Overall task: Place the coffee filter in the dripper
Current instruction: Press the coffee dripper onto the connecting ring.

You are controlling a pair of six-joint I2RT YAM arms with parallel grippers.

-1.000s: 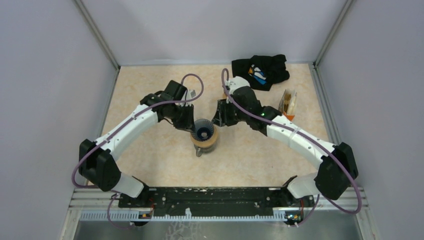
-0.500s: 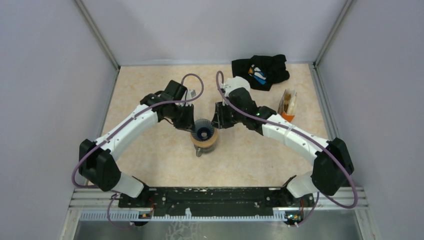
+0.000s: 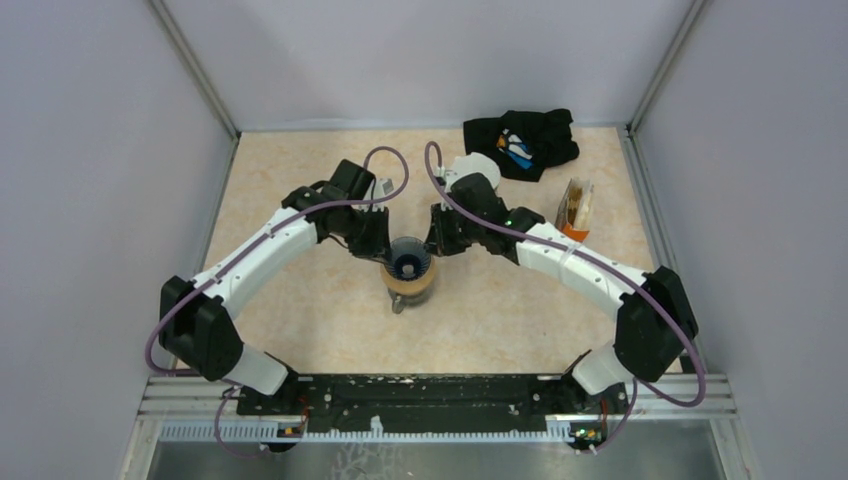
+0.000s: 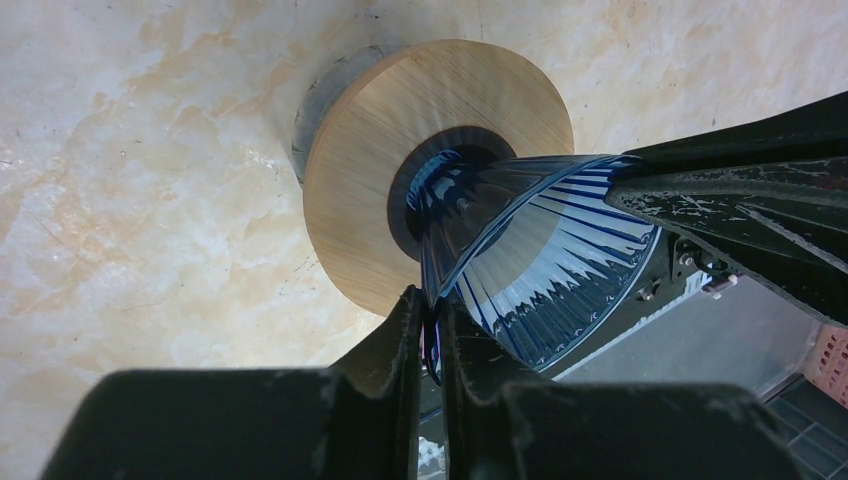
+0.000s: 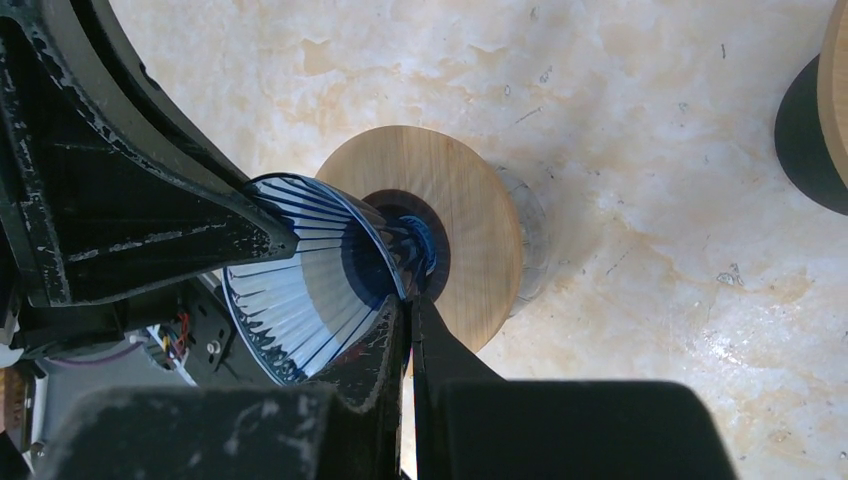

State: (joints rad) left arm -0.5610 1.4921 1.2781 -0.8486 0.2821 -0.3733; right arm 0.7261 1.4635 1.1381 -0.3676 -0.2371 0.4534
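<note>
The dripper (image 3: 408,266) is a ribbed blue glass cone on a round wooden collar (image 4: 400,130), standing mid-table. My left gripper (image 3: 385,250) comes in from the left and is shut on the cone's rim (image 4: 540,250), one finger inside and one outside (image 4: 430,325). My right gripper (image 3: 432,247) comes in from the right, its jaws pressed together with the tips against the cone's wall (image 5: 408,305). The cone's rim is between them. No white paper shows inside the dripper (image 5: 310,290). Brown sheets that may be coffee filters stand in a clear holder (image 3: 577,205) at the right.
A black cloth (image 3: 520,143) lies at the back right. A dark round object with a wooden top (image 5: 815,120) stands just beyond the right gripper. Grey walls close in the table on three sides, and both arms arch over its middle.
The right arm has shifted a little at the dripper and its jaws have closed. The left gripper and the dripper have stayed where they were.
</note>
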